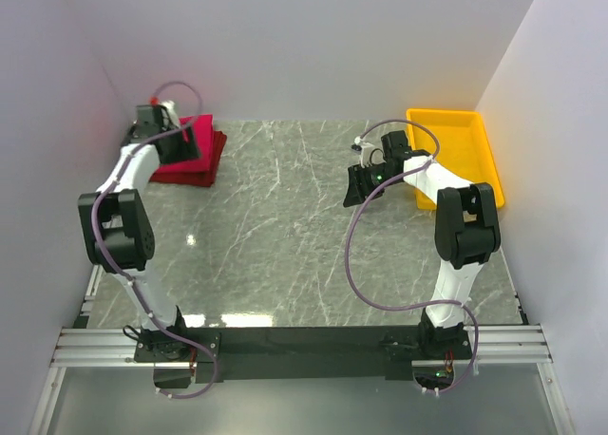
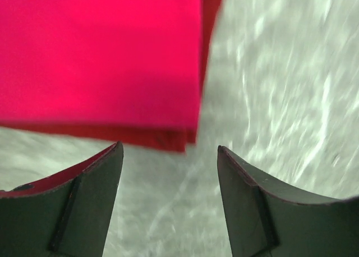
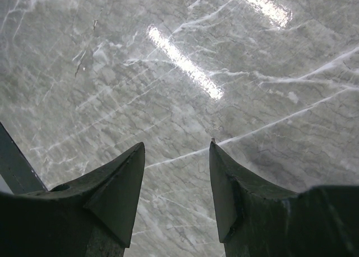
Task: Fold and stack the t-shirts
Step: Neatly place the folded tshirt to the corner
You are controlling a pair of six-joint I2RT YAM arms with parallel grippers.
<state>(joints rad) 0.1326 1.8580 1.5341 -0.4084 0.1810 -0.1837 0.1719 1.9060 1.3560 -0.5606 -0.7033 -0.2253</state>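
Left gripper [image 2: 169, 146] hangs spread, empty, by the stacked t-shirts [image 2: 101, 55]; right gripper [image 3: 176, 143], also spread, over the marble table [image 3: 168, 55].

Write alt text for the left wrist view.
A folded bright pink t-shirt lies stacked on a darker red t-shirt on a grey marble table. The open jaws of the left gripper hover at the stack's corner, holding nothing.
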